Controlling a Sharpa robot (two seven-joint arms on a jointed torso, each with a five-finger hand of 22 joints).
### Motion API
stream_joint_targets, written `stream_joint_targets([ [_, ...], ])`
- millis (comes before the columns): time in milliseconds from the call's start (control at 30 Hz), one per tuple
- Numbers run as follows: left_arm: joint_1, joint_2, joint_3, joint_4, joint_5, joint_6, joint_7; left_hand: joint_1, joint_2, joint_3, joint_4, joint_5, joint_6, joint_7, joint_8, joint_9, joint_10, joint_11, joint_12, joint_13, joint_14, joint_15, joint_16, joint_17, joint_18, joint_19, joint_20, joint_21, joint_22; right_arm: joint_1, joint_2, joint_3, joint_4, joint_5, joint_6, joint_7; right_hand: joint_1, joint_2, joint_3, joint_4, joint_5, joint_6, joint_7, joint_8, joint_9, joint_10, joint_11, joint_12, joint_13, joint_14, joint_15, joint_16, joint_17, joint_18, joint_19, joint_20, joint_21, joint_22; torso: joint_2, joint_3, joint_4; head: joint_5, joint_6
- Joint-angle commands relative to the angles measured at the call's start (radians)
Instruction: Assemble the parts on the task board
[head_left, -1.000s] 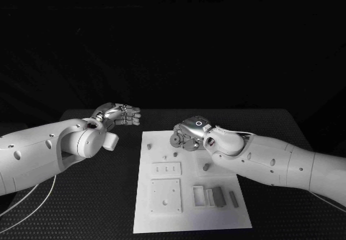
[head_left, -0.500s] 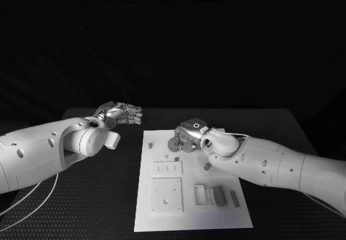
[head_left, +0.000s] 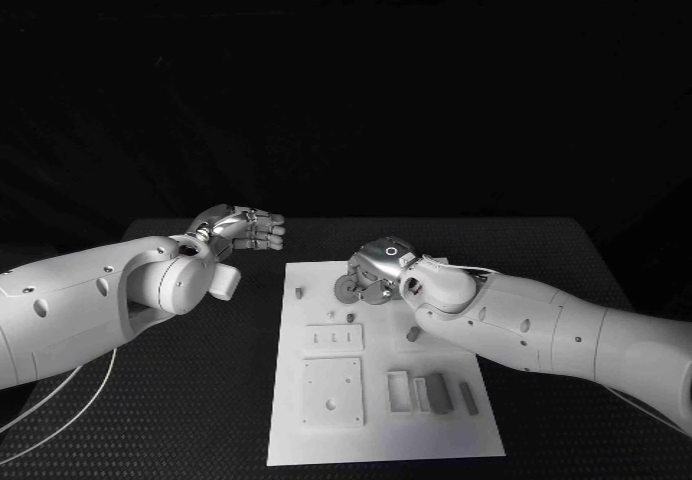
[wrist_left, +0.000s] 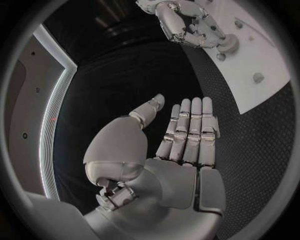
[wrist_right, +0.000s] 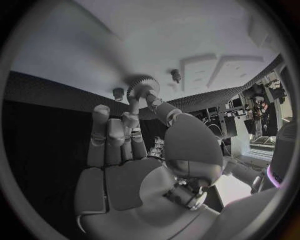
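The white task board (head_left: 378, 420) lies in the middle of the black table. My right hand (head_left: 379, 267) hovers over its far end and pinches a small toothed gear (head_left: 349, 289) between thumb and fingertip. In the right wrist view the gear (wrist_right: 143, 87) sits close to the board (wrist_right: 206, 30), next to two short pegs (wrist_right: 176, 75). I cannot tell whether the gear touches the board. My left hand (head_left: 248, 228) hangs above the table left of the board's far corner, fingers straight and holding nothing (wrist_left: 187, 131). The left wrist view also shows the right hand (wrist_left: 185, 24) with the gear (wrist_left: 227, 45).
On the board lie a small peg (head_left: 300, 293), another peg (head_left: 413, 335), a slotted plate (head_left: 333, 338), a square plate (head_left: 332, 390) and several grey blocks (head_left: 431, 393) near the front right. My right forearm (head_left: 534, 325) crosses the board's right side.
My right hand has shifted slightly left and down with the gear still pinched. The left hand has barely moved.
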Motion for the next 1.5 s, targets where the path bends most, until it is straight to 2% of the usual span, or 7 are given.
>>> stream_joint_targets([
  [33,0.001,0.002,0.001,0.002,-0.003,0.013,0.004,-0.003,-0.005,-0.005,-0.001,0.003,0.002,0.007,-0.004,-0.001,0.004,0.0,-0.006,0.001,0.004,0.006,-0.005,0.002,0.018,-0.002,0.007,-0.006,0.002,-0.004,0.002,-0.003,-0.006,-0.005,0.017,-0.012,-0.001,-0.009,0.0,0.006,0.004,0.001,0.01,-0.004,-0.001,-0.002,0.007,-0.005,-0.001,-0.004,0.003,-0.004,-0.001,0.014,-0.004,0.0,-0.002,0.013,0.0,-0.0001,0.0006,0.0,0.001],
  [300,0.001,0.003,0.001,0.0,-0.003,0.015,0.003,-0.003,-0.005,-0.005,0.0,0.003,0.002,0.008,-0.004,-0.001,0.004,0.0,-0.007,0.001,0.004,0.006,-0.006,0.002,0.017,-0.002,0.008,-0.007,0.002,-0.004,0.008,-0.003,-0.008,-0.012,-0.011,-0.038,0.004,-0.005,0.002,0.006,0.004,-0.004,0.013,-0.008,-0.001,-0.005,0.01,-0.006,-0.001,-0.006,0.004,-0.004,-0.002,0.014,-0.005,0.0,-0.003,0.013,0.0,0.0002,0.0007,-0.001,0.003],
  [567,0.001,0.004,0.001,-0.001,-0.003,0.016,0.002,-0.004,-0.005,-0.005,0.0,0.003,0.002,0.008,-0.004,-0.001,0.004,0.0,-0.007,0.002,0.004,0.006,-0.006,0.003,0.017,-0.002,0.008,-0.007,0.002,-0.004,0.009,-0.003,-0.003,-0.021,-0.033,-0.063,0.012,0.014,0.002,0.004,0.004,-0.001,0.012,-0.008,0.001,-0.005,0.009,-0.004,-0.001,-0.004,0.005,-0.003,-0.001,0.014,-0.004,0.001,-0.002,0.014,0.0,-0.0007,0.002,0.0,0.001],
  [1100,0.001,0.003,0.001,-0.001,-0.003,0.019,-0.001,-0.004,-0.005,-0.006,0.001,0.003,0.001,0.008,-0.005,-0.001,0.004,0.0,-0.008,0.002,0.004,0.006,-0.008,0.004,0.017,-0.003,0.008,-0.008,0.002,-0.004,0.013,-0.003,-0.008,-0.02,-0.024,-0.079,0.017,0.036,-0.002,-0.006,0.004,0.0,0.011,-0.009,0.004,-0.004,0.008,-0.004,-0.001,-0.004,0.004,-0.003,-0.002,0.014,-0.005,0.001,-0.001,0.015,0.0,0.0,0.0,0.002,0.0],
  [1500,0.001,0.004,0.001,-0.003,-0.003,0.02,-0.002,-0.005,-0.005,-0.006,0.001,0.003,0.001,0.008,-0.005,-0.001,0.004,0.001,-0.009,0.002,0.004,0.007,-0.009,0.005,0.018,-0.003,0.008,-0.008,0.002,-0.004,0.019,-0.003,-0.014,-0.015,-0.016,-0.076,0.017,0.039,-0.005,-0.013,0.004,0.0,0.011,-0.01,0.005,-0.004,0.008,-0.003,-0.001,-0.004,0.004,-0.002,-0.002,0.014,-0.006,0.002,-0.001,0.016,0.0,-0.0001,-0.0005,0.001,-0.001],
])
